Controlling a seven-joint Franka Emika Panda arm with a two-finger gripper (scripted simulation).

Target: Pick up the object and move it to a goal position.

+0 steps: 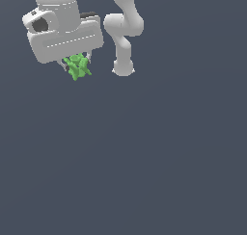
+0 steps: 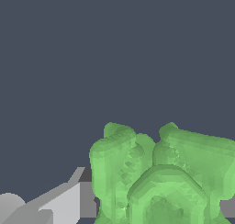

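Observation:
The object (image 1: 77, 67) is a small bright green knobbly piece with stubby lobes. It hangs just under my white gripper (image 1: 76, 63) at the upper left of the exterior view, between the short fingers, and looks lifted off the floor. The gripper is shut on it. In the wrist view the object (image 2: 160, 177) fills much of the picture, with one grey finger (image 2: 69, 200) showing beside it; a bit of the other finger shows at the right edge. No goal marker shows in either view.
The arm's white base and lower links (image 1: 123, 46) stand to the exterior view's right of the gripper. A plain dark grey floor (image 1: 144, 157) lies all around.

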